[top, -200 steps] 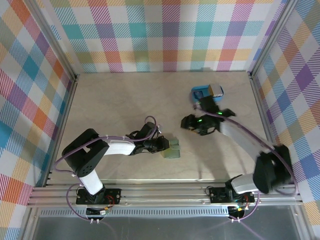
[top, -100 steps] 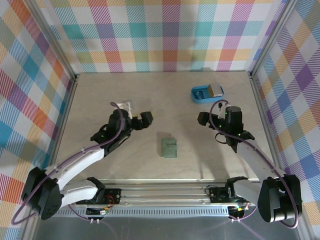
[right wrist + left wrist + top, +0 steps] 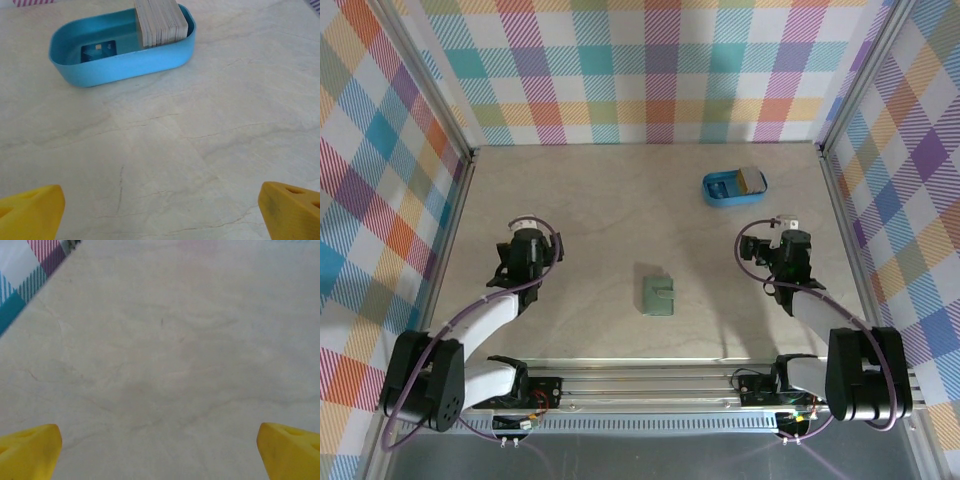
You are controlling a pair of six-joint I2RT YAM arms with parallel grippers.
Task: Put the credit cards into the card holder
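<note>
The sage-green card holder (image 3: 659,293) lies flat near the middle of the table, between the two arms. A stack of credit cards (image 3: 159,22) stands on edge in the right end of a bright blue tray (image 3: 120,59), which sits at the back right (image 3: 733,186). My left gripper (image 3: 525,243) is pulled back at the left, well away from the card holder; its yellow fingertips (image 3: 30,450) stand wide apart over bare table. My right gripper (image 3: 787,235) is open too, short of the tray, with nothing between its fingertips (image 3: 290,210).
Checked walls with metal frame posts (image 3: 468,160) close the table on three sides. The aluminium rail (image 3: 650,385) with both arm bases runs along the near edge. Bare table lies around the card holder.
Both arms have drawn back from the centre toward their own sides. The left gripper let go of the card holder, which now lies alone; the right gripper left the middle of the table.
</note>
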